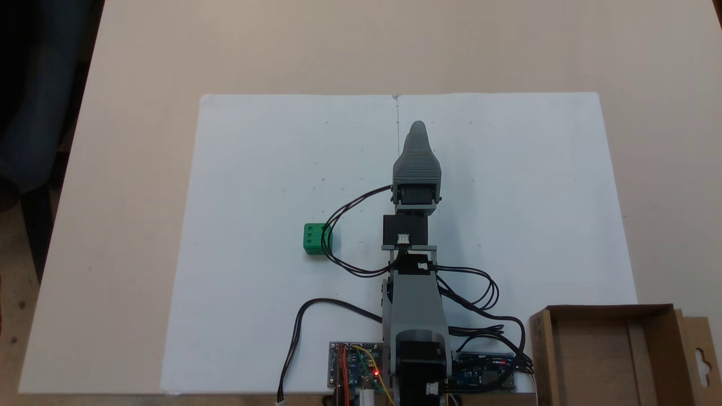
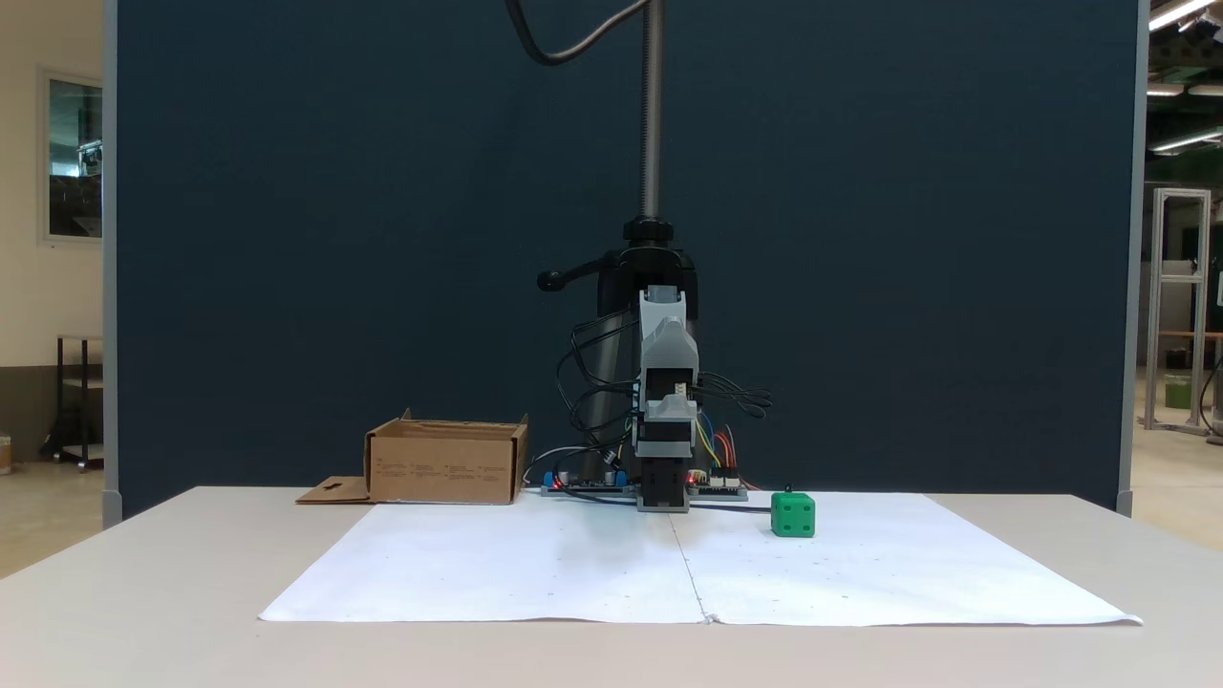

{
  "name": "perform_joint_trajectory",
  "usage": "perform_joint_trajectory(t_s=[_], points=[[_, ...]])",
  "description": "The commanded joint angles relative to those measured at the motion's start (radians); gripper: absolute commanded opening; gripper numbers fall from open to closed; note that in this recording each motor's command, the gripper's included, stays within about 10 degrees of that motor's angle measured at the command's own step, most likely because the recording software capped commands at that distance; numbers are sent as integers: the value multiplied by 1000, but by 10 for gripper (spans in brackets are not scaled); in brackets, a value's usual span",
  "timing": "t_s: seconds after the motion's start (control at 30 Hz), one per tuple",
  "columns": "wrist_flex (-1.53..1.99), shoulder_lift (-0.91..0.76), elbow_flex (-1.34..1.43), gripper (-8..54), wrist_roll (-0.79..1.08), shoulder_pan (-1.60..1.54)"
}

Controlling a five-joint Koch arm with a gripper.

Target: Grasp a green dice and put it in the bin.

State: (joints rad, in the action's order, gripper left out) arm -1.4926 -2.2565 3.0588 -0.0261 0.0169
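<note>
The green dice [image 1: 315,238] [image 2: 793,514] sits on the big white paper [image 1: 271,169] [image 2: 860,573], with nothing holding it. In the fixed view from above it is left of the arm [image 1: 414,304], and a looping black wire [image 1: 338,217] from the arm crosses in front of its right side. In the fixed view from the front, the dice is to the right of the arm's base, close to it but not touching, and a dark wire lies on the paper just behind it.

The gripper [image 1: 418,131] [image 2: 662,298] points away from the base along the middle fold of the paper, well apart from the dice. Its gray claw looks like one piece from both cameras, so I cannot tell if the jaws are apart or together. It holds nothing.

The bin [image 1: 606,355] [image 2: 446,463] is a brown cardboard box on the tan table [image 1: 665,141] [image 2: 143,612], on a corner of the paper. From above it is at the bottom right, next to the arm's base, and it looks empty inside. Its side flap [image 1: 699,352] [image 2: 332,491] has a cut-out hole. Small circuit boards [image 1: 354,366] with red lights and colored wires sit beside the base. A dark blue wall [image 2: 334,239] stands behind the table
</note>
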Motion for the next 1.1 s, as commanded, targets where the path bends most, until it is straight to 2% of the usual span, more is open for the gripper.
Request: perform_joint_trajectory(t_s=[0.0, 1.07], points=[[175, -106, 71, 422, 118, -8], [210, -106, 71, 422, 118, -6]])
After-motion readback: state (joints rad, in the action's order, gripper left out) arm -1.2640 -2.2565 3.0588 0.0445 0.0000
